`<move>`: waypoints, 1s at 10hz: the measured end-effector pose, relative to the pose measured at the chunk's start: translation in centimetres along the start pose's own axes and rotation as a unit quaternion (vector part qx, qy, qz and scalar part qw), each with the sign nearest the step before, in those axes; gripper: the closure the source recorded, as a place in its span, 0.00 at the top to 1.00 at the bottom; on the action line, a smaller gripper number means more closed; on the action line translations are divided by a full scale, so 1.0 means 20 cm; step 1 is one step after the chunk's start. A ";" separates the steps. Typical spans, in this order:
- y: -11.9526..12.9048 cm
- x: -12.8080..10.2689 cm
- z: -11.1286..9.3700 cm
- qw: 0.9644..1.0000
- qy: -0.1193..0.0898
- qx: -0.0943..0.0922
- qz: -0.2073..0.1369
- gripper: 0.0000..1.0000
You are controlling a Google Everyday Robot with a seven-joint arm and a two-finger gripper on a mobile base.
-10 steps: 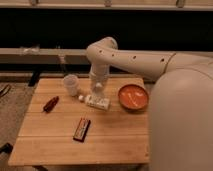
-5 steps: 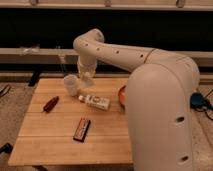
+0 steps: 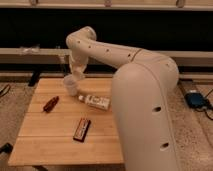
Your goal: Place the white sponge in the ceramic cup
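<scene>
Gripper (image 3: 76, 75) sits just above the ceramic cup (image 3: 70, 86), far left of the worktop (image 3: 45, 145); grip state can't be told. White sponge hidden, axis unreadable. Near to far: dark bar (image 3: 82, 129), red tool (image 3: 50, 104), white bottle (image 3: 96, 102) lying flat, upright cup. Arm (image 3: 145, 105) blocks the right side.

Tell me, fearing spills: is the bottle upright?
Tipped: the bottle lies on its side beside the cup; the gripper hangs just above the cup.

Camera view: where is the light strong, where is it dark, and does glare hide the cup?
Camera view: the wooden table is evenly lit, with no glare; the background behind it is almost black; the gripper hangs over the ceramic cup near the table's far edge, pale against pale.
</scene>
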 end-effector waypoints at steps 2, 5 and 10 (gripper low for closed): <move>0.08 -0.04 0.07 1.000 -0.007 -0.006 -0.019 0.00; 0.11 -0.08 0.18 0.999 -0.016 -0.008 -0.033 0.14; 0.10 -0.11 0.33 0.999 -0.016 -0.014 -0.026 0.64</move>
